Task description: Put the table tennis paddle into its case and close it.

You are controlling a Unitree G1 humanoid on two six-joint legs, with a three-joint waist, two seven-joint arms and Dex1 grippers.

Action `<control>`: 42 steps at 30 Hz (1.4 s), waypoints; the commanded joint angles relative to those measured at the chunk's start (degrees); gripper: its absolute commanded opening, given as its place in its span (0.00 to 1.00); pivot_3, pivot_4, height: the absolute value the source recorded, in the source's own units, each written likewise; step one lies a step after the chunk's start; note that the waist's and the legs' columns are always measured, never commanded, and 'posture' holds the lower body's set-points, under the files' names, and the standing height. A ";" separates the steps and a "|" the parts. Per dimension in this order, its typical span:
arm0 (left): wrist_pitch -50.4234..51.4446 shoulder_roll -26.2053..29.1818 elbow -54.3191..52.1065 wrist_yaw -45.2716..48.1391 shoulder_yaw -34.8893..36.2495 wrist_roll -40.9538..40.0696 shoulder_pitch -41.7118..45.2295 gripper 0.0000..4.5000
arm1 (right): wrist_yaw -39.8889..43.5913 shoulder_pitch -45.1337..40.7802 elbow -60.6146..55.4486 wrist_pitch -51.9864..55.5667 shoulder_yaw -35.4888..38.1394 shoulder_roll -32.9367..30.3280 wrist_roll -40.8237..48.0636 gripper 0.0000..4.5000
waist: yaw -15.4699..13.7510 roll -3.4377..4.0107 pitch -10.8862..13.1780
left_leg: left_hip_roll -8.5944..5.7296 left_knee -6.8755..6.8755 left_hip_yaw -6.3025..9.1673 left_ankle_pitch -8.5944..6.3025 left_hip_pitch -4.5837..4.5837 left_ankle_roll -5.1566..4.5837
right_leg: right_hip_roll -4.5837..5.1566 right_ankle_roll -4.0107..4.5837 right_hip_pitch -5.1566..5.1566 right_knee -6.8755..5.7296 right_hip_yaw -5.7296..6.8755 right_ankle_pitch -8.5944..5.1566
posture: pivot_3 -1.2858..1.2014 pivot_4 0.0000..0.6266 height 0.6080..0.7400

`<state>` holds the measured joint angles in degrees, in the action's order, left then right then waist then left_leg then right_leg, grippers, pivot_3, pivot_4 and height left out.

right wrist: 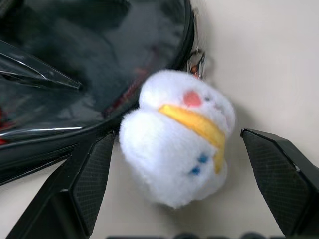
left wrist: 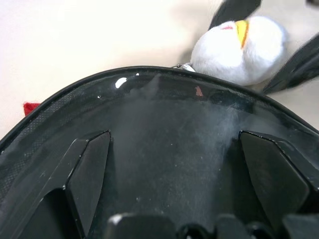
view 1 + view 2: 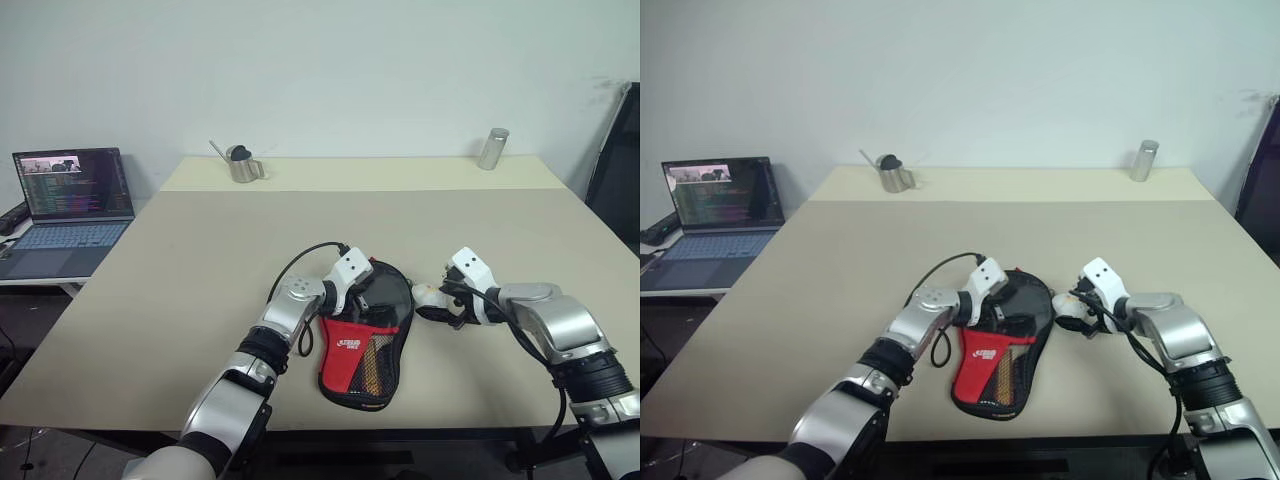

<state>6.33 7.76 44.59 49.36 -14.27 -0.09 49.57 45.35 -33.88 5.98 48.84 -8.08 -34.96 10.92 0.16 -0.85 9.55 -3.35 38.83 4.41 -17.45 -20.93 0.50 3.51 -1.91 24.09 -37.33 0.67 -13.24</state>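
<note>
The case (image 3: 368, 335) lies flat on the bench (image 3: 200, 250). The left end effector (image 2: 169, 164) rests spread wide on its black top; the right end effector (image 1: 179, 174), wide open, straddles a white plush charm (image 1: 174, 134) without gripping.

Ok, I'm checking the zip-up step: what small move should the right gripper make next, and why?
Probably close the right gripper on the white plush charm. Its fingers stand open on either side of the charm, which hangs by a small metal ring at the case edge, seemingly from the zipper. The left gripper, also open, rests over the case's dark top and could steady it for the pull.
</note>
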 commanded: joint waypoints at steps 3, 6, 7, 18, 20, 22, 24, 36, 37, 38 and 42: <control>0.10 -0.74 1.37 -0.39 -0.63 1.29 -0.68 1.00 | 0.00 -0.57 -0.79 -1.94 0.70 -0.44 -0.09 0.85 | -0.03 0.00 0.00 | -0.01 0.00 0.00 0.00 0.00 0.00 | 0.00 -0.01 -0.01 0.02 0.00 0.00 | 0.52 0.24 1.00; 0.16 -0.95 1.57 -0.50 -0.75 1.41 -0.62 1.00 | 0.63 -0.21 -1.21 -2.43 0.53 -0.94 -0.08 0.62 | -0.03 0.00 -0.01 | -0.01 0.00 0.00 0.00 0.00 0.00 | -0.01 -0.01 -0.01 0.01 0.01 0.01 | 0.52 0.24 1.00; 0.14 -1.02 1.73 -0.56 -0.79 1.48 -0.55 1.00 | 1.20 0.07 -1.68 -2.62 0.41 -1.33 -0.01 0.55 | -0.03 0.00 -0.01 | -0.01 0.01 0.00 0.00 0.00 0.00 | -0.01 -0.01 -0.02 0.01 0.01 0.01 | 0.52 0.24 1.00; -0.05 -1.83 5.82 -3.16 -1.11 3.21 0.97 1.00 | 13.19 8.60 -15.45 -4.48 -1.43 -12.60 2.18 0.07 | -0.23 0.00 -0.03 | -0.01 0.04 0.04 -0.08 0.05 -0.14 | -0.15 -0.08 -0.16 0.10 0.08 0.02 | 0.52 0.24 1.00; -0.02 -1.96 6.89 -4.08 -1.38 3.87 1.36 1.00 | 14.56 9.91 -17.39 -4.99 -1.68 -14.30 2.61 0.07 | -0.22 -0.01 -0.04 | 0.00 0.05 0.12 -0.08 0.12 -0.14 | -0.17 -0.10 -0.32 0.19 0.17 0.01 | 0.52 0.24 1.00; 0.33 -2.22 8.00 -5.03 -1.38 4.25 1.72 1.00 | 16.34 11.48 -19.60 -5.65 -1.89 -16.01 3.33 0.07 | -0.23 -0.02 -0.05 | 0.00 0.05 0.15 -0.09 0.15 -0.16 | -0.18 -0.13 -0.39 0.24 0.18 0.03 | 0.52 0.24 1.00; 0.35 -2.38 8.87 -5.75 -1.42 4.49 2.00 1.00 | 17.47 12.68 -21.28 -6.35 -2.10 -17.05 3.67 0.07 | -0.22 -0.02 -0.05 | 0.00 0.06 0.17 -0.09 0.19 -0.16 | -0.18 -0.15 -0.45 0.27 0.20 0.02 | 0.52 0.24 1.00; 0.13 -3.44 12.17 -7.60 -1.27 5.25 3.84 1.00 | 27.60 23.82 -34.01 -12.35 -3.67 -22.40 9.06 0.07 | -0.29 -0.19 -0.17 | 0.01 0.07 0.24 -0.09 0.40 -0.15 | -0.16 -0.42 -0.73 0.34 0.27 -0.11 | 0.52 0.24 1.00; 0.05 -3.54 12.52 -7.71 -1.28 5.32 4.02 1.00 | 28.01 24.29 -34.48 -12.72 -3.71 -22.55 9.28 0.07 | -0.30 -0.20 -0.17 | 0.01 0.07 0.25 -0.10 0.43 -0.16 | -0.16 -0.48 -0.77 0.34 0.27 -0.14 | 0.52 0.24 1.00; 0.00 -3.69 12.97 -7.90 -1.28 5.41 4.30 1.00 | 28.87 25.12 -35.26 -13.38 -3.99 -22.96 9.59 0.07 | -0.31 -0.21 -0.17 | 0.01 0.07 0.26 -0.10 0.48 -0.17 | -0.15 -0.50 -0.83 0.35 0.28 -0.15 | 0.52 0.24 1.00; 0.17 -4.16 14.43 -8.59 -1.42 5.88 5.26 1.00 | 31.97 28.07 -38.22 -16.51 -5.20 -24.19 10.67 0.07 | -0.40 -0.27 -0.21 | 0.01 0.07 0.27 -0.12 0.51 -0.20 | -0.06 -0.54 -0.87 0.36 0.29 -0.15 | 0.52 0.24 1.00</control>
<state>5.45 3.62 55.70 41.91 -14.32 2.87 55.60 74.62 -6.59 -28.96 34.44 -12.65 -58.26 19.38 -0.24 -1.12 9.34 -3.34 38.90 4.67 -17.57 -20.42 0.30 3.47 -2.46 23.22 -36.96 0.96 -13.39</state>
